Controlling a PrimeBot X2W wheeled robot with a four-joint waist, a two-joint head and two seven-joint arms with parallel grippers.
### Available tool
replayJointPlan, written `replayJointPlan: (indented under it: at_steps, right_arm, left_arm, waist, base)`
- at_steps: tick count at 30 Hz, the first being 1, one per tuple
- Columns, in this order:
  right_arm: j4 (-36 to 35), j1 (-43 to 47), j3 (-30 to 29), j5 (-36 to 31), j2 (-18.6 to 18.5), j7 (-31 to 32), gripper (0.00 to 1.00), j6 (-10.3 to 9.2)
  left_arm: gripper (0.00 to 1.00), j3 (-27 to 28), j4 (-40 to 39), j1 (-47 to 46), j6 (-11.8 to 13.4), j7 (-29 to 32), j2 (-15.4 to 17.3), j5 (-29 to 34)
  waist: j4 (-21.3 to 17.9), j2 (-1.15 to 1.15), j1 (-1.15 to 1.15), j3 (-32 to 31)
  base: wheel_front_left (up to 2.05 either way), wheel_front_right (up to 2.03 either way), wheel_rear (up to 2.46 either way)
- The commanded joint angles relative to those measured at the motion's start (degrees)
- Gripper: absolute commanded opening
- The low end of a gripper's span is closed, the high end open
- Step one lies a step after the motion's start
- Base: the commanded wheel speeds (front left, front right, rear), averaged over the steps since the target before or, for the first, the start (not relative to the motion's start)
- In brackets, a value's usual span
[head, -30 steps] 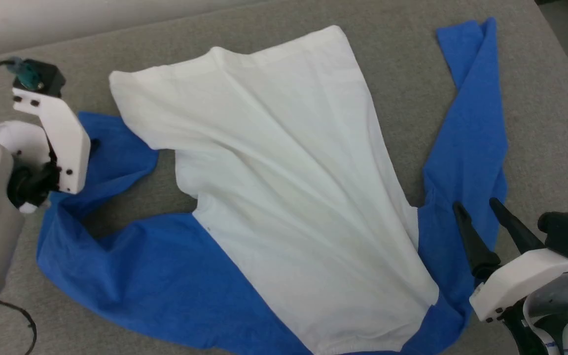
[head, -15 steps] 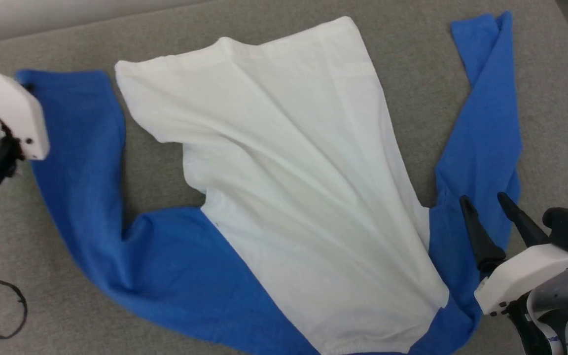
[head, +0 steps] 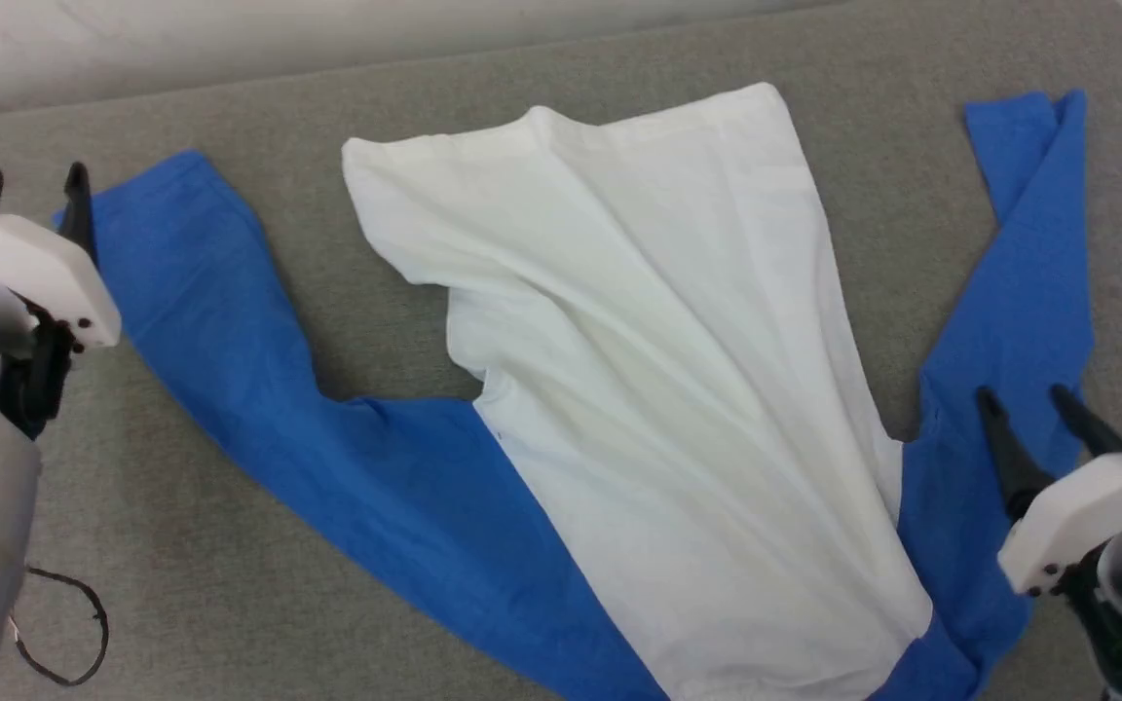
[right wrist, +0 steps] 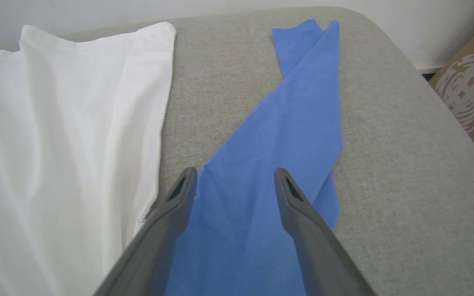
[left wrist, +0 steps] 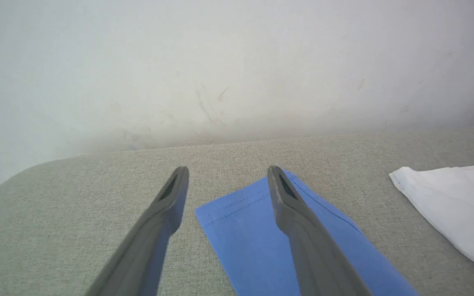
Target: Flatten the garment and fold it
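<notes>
Found garment (head: 678, 389) lying spread on grey fabric-covered surface (head: 230, 545), unfolded. Noted white panel (head: 658, 321) in the middle, narrow at the near edge and fanning wider toward the far edge, with long creases along its length. Noted left blue sleeve (head: 191, 282) stretched flat from the panel's near part out toward the far left, ending in a straight hem. Noted right blue strip (head: 1028, 292) reaching toward the far right, twisted over itself near its far end, with bare surface between it and the white panel.

Recorded left tool (left wrist: 228, 169) wide apart, gripping nothing, at the hemmed end of the left blue sleeve: one finger (left wrist: 298, 230) over blue cloth, the other over bare surface. Cannot tell whether either tip touches. Saw pale wall (left wrist: 220, 61) behind.

Recorded right tool (right wrist: 235, 170) likewise wide apart and holding nothing, poised over the near part of the right blue strip, just beside the white panel's edge. Cannot tell contact with cloth.

Also noted dark cable (head: 64, 633) looping at the lower left of the head view, and cardboard box (right wrist: 467, 94) beyond the surface's rounded right corner.
</notes>
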Motion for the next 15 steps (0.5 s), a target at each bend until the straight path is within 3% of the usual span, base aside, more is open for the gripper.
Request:
replayJointPlan:
  at_steps: [1,6,10,15]
  right_arm:
    - [0.88,-2.1,-1.38,-0.33,-0.39,1.52,1.0,-0.12]
    - [5.34,-6.56,-3.07,-2.78,-2.18,8.68,1.0,-0.12]
    - [11.18,-10.91,-5.05,-3.95,-2.61,13.18,1.0,-0.12]
    - [20.12,-16.78,-9.79,-6.22,-3.17,16.03,1.0,-0.12]
  left_arm:
    - [1.0,0.05,-0.1,1.18,-0.59,-2.66,-0.8,0.17]
    - [1.0,-0.73,-2.91,5.09,-1.66,-9.0,-3.44,0.57]
    - [1.0,-1.05,-9.96,10.13,-1.86,-10.61,-5.6,0.6]
    - [1.0,-1.13,-22.41,16.96,1.33,-11.07,-6.39,2.24]
  waist:
    - [2.26,0.0,0.0,-2.33]
    - [4.88,0.0,0.0,-5.26]
    - [7.43,0.0,0.0,-6.68]
    - [11.13,0.0,0.0,-6.5]
  base:
    - [0.0,0.0,0.0]
    - [0.0,0.0,0.0]
    - [0.0,0.0,0.0]
    - [0.0,0.0,0.0]
